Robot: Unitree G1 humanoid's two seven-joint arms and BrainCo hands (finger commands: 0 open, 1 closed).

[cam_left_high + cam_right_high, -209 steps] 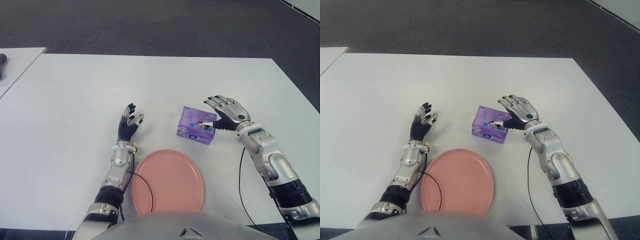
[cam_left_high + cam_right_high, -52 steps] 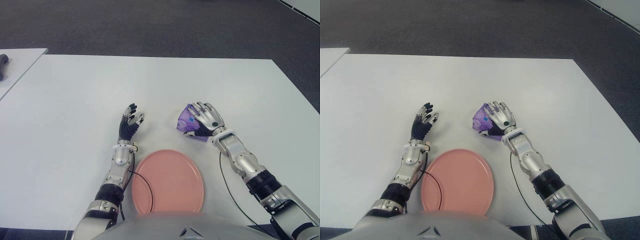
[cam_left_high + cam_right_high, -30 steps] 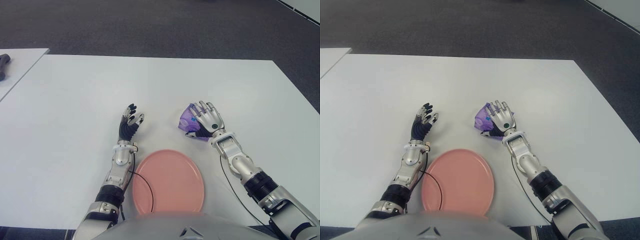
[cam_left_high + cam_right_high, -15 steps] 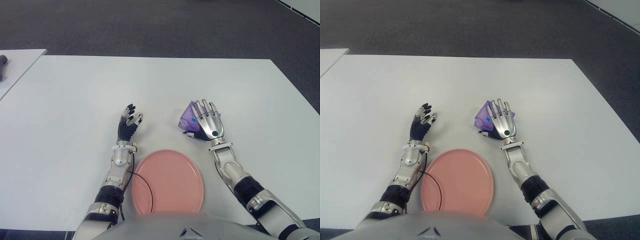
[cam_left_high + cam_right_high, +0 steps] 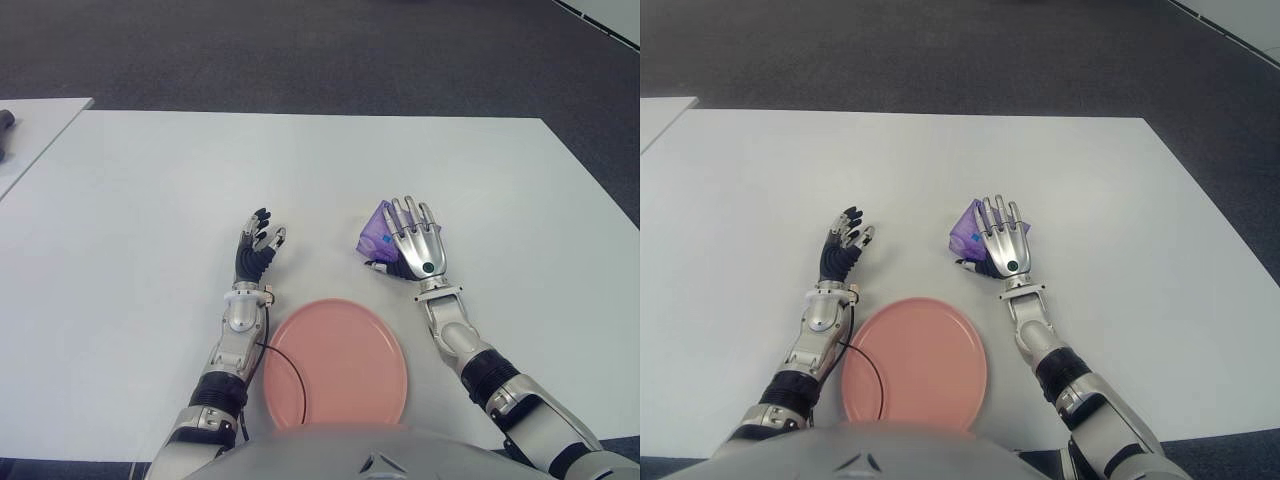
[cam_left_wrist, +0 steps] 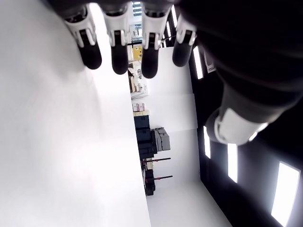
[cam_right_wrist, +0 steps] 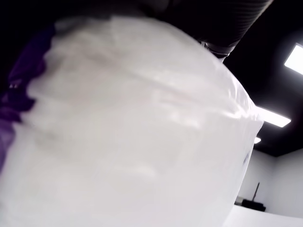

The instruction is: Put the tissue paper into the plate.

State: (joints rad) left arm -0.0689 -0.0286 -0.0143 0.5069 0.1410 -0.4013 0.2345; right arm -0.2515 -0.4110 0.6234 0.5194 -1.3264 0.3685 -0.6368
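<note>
Resting the right hand on the purple tissue pack point(image 5: 379, 228), fingers splayed over it, mid-table beyond the pink plate point(image 5: 335, 362); lifting and carrying nearward probably next. Left hand point(image 5: 255, 250) idling, fingers loosely spread.

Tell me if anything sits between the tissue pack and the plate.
Nothing visible does. The purple tissue pack is under the right hand, whose fingers lie flat over it. Bare white table separates it from the pink plate. The left hand shows left of that path, holding nothing.
</note>
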